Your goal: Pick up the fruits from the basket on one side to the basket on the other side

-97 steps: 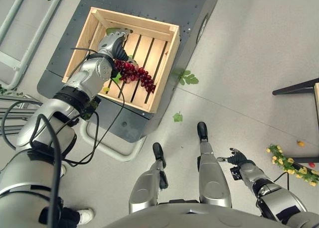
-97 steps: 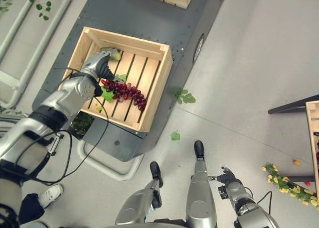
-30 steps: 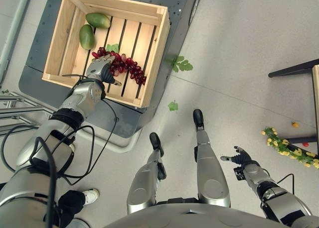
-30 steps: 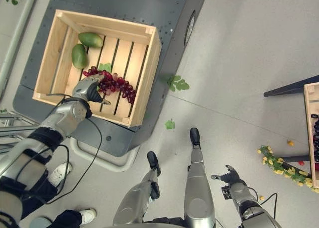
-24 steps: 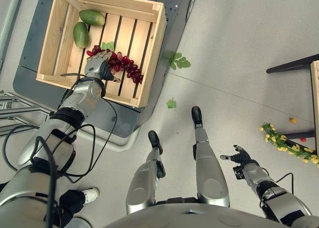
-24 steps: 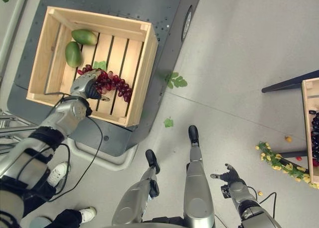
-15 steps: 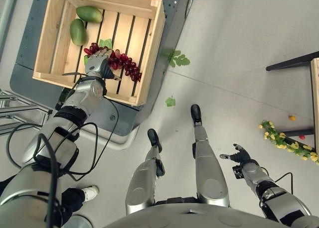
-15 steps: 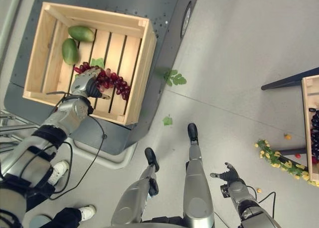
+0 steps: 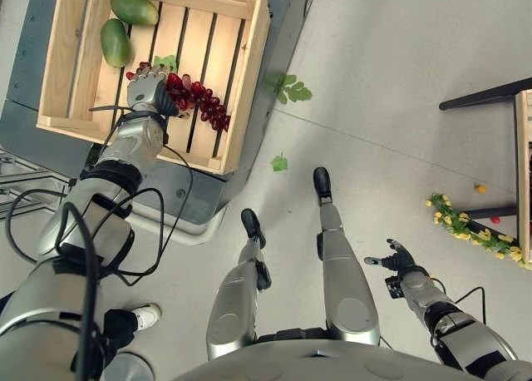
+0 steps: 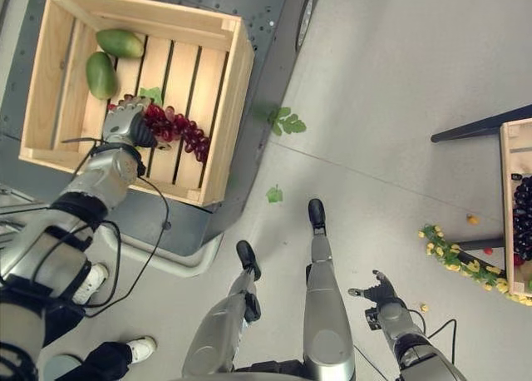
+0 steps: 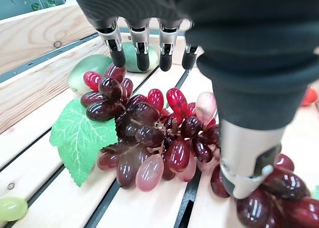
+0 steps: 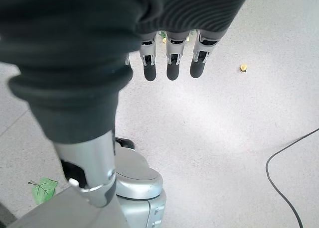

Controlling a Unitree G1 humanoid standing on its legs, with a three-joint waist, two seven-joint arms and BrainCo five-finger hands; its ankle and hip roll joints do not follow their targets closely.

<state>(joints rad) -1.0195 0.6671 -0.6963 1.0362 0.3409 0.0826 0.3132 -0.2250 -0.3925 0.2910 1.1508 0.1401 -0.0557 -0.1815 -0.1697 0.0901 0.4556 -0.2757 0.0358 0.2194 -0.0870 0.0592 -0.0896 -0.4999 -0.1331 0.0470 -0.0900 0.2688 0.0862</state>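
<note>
Grapes, a dark red glossy bunch (image 11: 159, 143) with a green leaf (image 11: 82, 136) at its side, lie on the slats of the pale wooden slatted crate (image 9: 249, 73), directly under my left hand (image 9: 146, 88). In the left wrist view the silver dark-tipped fingers (image 11: 142, 56) hang straight over the far side of the bunch, and the thumb (image 11: 244, 163) stands at the near side, touching or almost touching the berries. So the hand is spread around the fruit and has not closed; I judge it is placed this way in order to close on the thick part near the stem. The berries look smooth and loosely packed, some lighter pink, so I think a gentle squeeze could push them apart.

Two green oval mangoes (image 9: 116, 42) rest together in the far corner of the same crate. A second wooden crate (image 10: 509, 206) with dark fruit stands well apart at my right. My right hand (image 10: 378, 298) hangs idle over the grey floor, fingers relaxed and holding nothing.
</note>
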